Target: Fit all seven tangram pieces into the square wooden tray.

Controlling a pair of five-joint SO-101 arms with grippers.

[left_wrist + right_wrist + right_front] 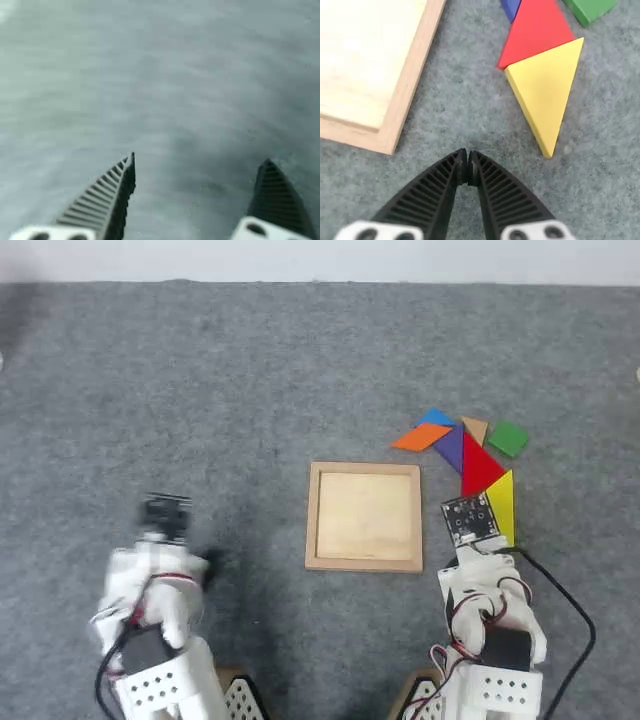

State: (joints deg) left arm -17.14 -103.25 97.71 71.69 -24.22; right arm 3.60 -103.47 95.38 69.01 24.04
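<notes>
Tray [312, 518] lies empty on grey carpet [200, 390]. Seven pieces [478, 468] are clustered off its far right corner. Right gripper [467, 152]: jaws pressed together, holding nothing, near yellow triangle [545, 95]. Left gripper [199, 158]: jaws spread above carpet.

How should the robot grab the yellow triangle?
From straight above, probably: the yellow triangle lies flat on the carpet, so pinch across its two free edges near the middle. The red triangle touches the third edge, blocking that side.
</notes>
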